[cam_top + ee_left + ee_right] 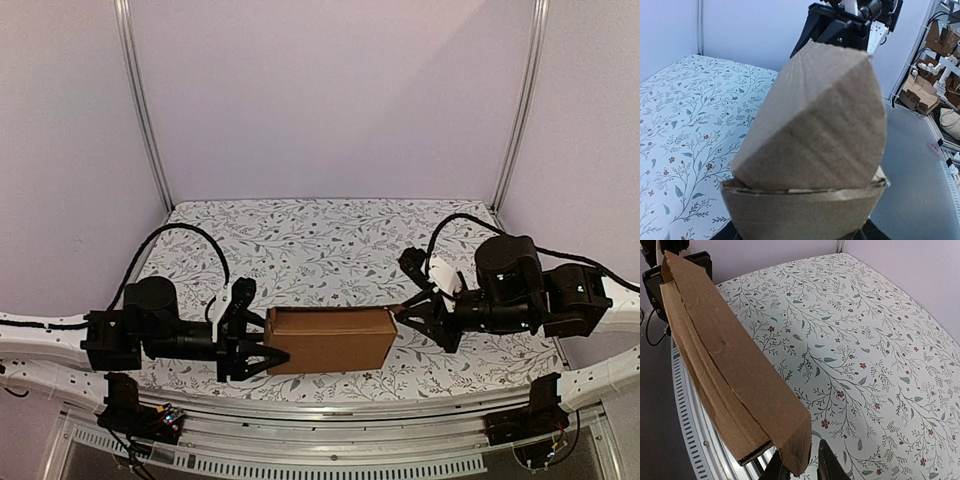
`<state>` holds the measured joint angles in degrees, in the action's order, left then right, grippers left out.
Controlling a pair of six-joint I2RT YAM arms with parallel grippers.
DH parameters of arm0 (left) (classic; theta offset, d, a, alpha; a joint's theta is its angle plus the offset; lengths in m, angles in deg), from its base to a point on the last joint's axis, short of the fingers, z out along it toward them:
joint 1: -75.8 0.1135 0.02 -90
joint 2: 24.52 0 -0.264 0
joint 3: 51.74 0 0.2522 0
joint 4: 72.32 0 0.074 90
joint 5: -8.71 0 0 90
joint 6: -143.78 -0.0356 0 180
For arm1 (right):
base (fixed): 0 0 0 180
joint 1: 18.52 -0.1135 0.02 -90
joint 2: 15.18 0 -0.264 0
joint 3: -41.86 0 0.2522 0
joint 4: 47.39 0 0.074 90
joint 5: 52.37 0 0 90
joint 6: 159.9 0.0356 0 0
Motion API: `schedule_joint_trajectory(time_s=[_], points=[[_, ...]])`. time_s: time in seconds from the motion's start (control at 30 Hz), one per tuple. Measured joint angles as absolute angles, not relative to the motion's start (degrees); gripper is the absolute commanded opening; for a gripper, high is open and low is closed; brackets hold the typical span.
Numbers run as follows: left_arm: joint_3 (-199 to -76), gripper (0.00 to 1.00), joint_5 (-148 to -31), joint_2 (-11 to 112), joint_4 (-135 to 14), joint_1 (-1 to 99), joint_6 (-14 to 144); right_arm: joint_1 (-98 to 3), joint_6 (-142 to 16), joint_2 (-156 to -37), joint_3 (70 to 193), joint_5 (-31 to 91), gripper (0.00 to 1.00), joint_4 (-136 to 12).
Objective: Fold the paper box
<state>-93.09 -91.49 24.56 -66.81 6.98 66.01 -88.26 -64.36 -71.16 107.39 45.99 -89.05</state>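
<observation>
The plain brown cardboard paper box (330, 338) is held in the air above the near edge of the floral-printed tablecloth (320, 240). It is likely light and springy, best held by its ends. The right gripper (400, 312) is pinching one end flap; the left gripper (262, 338) is straddling the other, jaws spread.

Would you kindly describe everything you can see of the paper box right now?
The paper box is plain brown corrugated cardboard, unprinted, folded into a long, closed-looking block held crosswise in the air near the front edge of the table. At its left end an angled flap sits over a curved one, and the long seams gape slightly. The left hand flanks its left end, and the right hand pinches a right-end corner.
</observation>
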Motion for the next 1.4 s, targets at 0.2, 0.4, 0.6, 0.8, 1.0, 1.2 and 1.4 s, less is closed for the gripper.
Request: schedule_joint_trajectory(time_s=[0.2, 0.4, 0.6, 0.8, 1.0, 1.2, 1.4], points=[[-93.09, 0.00, -91.60, 24.56, -66.81, 6.98, 66.03, -88.26, -64.34, -71.32, 107.63, 46.08, 0.01, -88.92], [-93.09, 0.00, -91.05, 25.20, -66.98, 6.98, 65.86, -88.23, -63.94, -72.23, 108.61, 46.17, 0.00, -89.10], [-93.55, 0.00, -89.91, 29.15, -67.75, 6.98, 64.66, -87.91, -62.68, -73.81, 108.92, 47.61, 0.00, -90.50], [-93.66, 0.00, -86.92, 31.23, -67.94, 6.79, 62.73, -87.88, -61.96, -75.60, 109.49, 49.21, 0.00, -91.39], [-93.66, 0.00, -82.68, 31.23, -68.29, 5.56, 60.70, -87.88, -60.73, -77.00, 110.80, 50.50, 0.00, -91.50], [-93.66, 0.00, -79.90, 31.42, -68.32, 4.58, 59.48, -87.88, -58.98, -78.66, 111.91, 51.28, 0.00, -91.59], [-93.66, 0.00, -77.11, 31.88, -68.08, 3.75, 58.65, -87.84, -58.33, -81.00, 113.60, 52.38, 0.00, -92.29]])
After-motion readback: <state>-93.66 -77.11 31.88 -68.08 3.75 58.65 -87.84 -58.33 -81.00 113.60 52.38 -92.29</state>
